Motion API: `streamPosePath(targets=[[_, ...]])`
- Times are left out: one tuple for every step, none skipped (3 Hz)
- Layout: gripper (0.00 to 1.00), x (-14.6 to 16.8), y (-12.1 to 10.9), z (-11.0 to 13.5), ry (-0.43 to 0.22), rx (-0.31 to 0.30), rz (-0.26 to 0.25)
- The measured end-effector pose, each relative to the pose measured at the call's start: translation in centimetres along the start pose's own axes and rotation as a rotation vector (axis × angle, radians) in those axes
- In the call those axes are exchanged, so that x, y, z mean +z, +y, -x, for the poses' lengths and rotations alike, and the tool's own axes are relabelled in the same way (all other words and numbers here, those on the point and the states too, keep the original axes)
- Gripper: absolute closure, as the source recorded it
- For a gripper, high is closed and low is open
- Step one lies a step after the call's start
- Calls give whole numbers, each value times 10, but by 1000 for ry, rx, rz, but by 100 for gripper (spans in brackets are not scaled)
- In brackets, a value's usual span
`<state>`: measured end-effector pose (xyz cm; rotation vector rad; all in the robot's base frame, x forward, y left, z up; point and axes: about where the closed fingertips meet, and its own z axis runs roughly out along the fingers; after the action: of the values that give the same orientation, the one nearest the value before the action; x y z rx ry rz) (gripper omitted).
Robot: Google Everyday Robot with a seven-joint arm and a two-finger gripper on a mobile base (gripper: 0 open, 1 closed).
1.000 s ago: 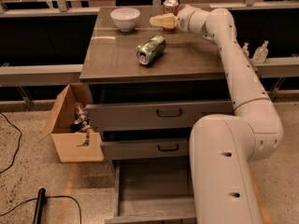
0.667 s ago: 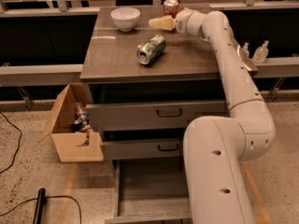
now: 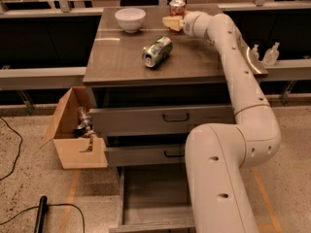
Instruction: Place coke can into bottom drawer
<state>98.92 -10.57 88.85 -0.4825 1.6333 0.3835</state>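
- Closest in: robot arm (image 3: pixel 218 178), a fat white link, stands in front of the cabinet (image 3: pixel 121 57), covering its lower right.
- Bottom drawer (image 3: pixel 146 198) is pulled out at the cabinet's foot. Bare grey floor shows; right part is hidden behind the arm.
- Floor left of the cabinet: black cable (image 3: pixel 14 217) running to a black stick-like thing (image 3: pixel 41 215).
- Cardboard box (image 3: pixel 73 149) sits at the cabinet's left side, flaps open, small items inside. Can't tell what they are.
- Middle drawer (image 3: pixel 141 155) and top drawer (image 3: pixel 136 120) are both pushed in, each w/ a black handle.
- Cabinet top, approx centre: green-and-silver can (image 3: pixel 157 51) lying on its side, open end toward the front-left.
- Back left of the cabinet top: white bowl (image 3: pixel 130 19), upright.
- Gripper (image 3: pixel 171 23) is at the back of the cabinet top, right of the bowl, low over the surface. Apart or together? Can't tell.
- Coke can (image 3: pixel 177 7) stands upright at the cabinet top's back edge, just behind the gripper. Contact or not, can't tell. It's up top, not in the btm drawer.
- Farther right of the cabinet: two clear bottles (image 3: pixel 271 55) on a ledge.
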Motion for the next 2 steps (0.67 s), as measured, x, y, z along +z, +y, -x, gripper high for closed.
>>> streamPosePath(targets=[[62,-1,-3,1,2,-8,-9],[85,-4,-7,4,10,-21,-21]])
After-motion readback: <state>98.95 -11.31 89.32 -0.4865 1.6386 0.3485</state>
